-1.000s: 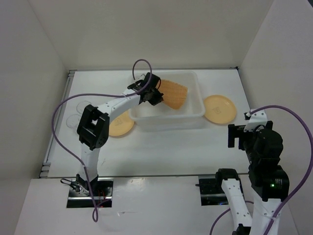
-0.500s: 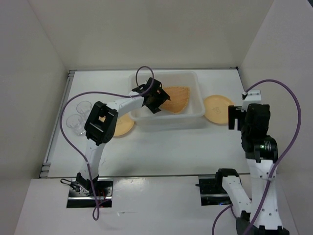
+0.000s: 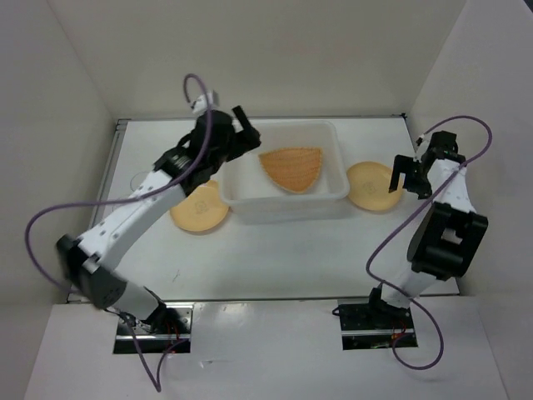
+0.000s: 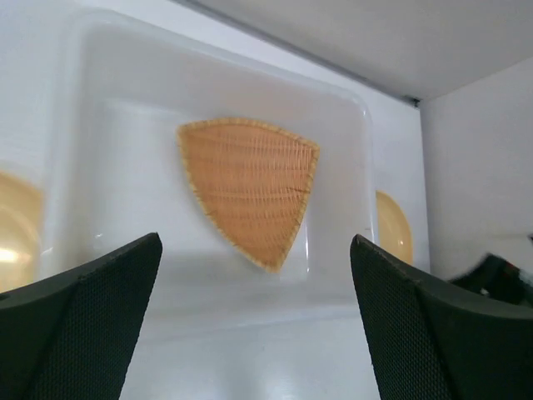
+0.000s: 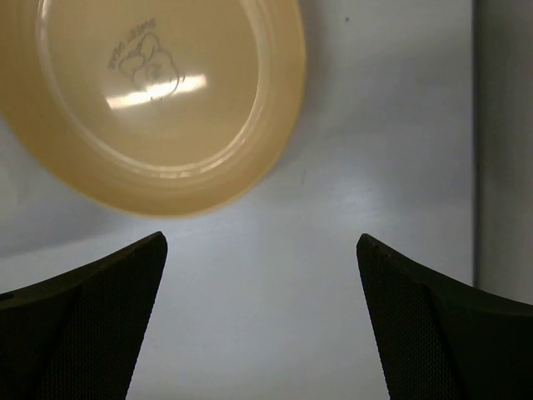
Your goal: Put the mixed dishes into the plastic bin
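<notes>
The woven tan basket tray lies flat inside the translucent plastic bin. My left gripper hangs open above the bin's back-left corner with nothing between its fingers. One yellow-orange plate rests on the table left of the bin, partly under my left arm. The other plate sits right of the bin. Beside that plate's right edge my right gripper is open over bare table. A clear cup shows faintly at far left.
White walls close in the table on the left, back and right. The right wall stands close behind my right arm. A metal strip runs along the table's left edge.
My left gripper opened and let go of the basket tray, which now lies flat in the bin; the arm lifted back to the left. My right arm reached forward to the right plate.
</notes>
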Robot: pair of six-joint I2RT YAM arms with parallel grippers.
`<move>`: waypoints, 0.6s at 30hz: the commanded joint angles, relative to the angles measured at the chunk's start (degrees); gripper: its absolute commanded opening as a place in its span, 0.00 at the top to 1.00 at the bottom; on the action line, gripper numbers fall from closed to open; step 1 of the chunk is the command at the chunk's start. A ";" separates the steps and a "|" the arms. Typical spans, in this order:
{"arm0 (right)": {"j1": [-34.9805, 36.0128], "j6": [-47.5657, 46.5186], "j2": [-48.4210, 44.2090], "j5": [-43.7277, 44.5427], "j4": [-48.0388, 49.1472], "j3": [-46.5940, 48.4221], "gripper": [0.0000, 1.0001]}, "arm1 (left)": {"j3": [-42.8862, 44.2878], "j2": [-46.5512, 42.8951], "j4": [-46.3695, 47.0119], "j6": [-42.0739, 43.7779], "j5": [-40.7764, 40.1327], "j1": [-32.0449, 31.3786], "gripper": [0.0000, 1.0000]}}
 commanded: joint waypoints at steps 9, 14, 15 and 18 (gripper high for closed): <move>-5.06 0.93 23.26 -14.41 1.56 12.77 0.01 | -24.25 -41.09 -10.21 8.90 -15.82 0.00 0.00; -5.06 1.55 29.42 -18.88 2.18 16.64 0.01 | -29.28 -50.00 -13.28 9.60 -15.02 0.00 0.00; -5.06 2.16 30.30 -19.50 2.70 17.69 0.01 | -29.28 -50.53 -14.34 9.60 -15.02 0.52 0.00; -5.06 2.16 33.38 -21.43 2.71 18.92 0.07 | -29.28 -50.53 -17.42 9.07 -15.02 1.05 0.00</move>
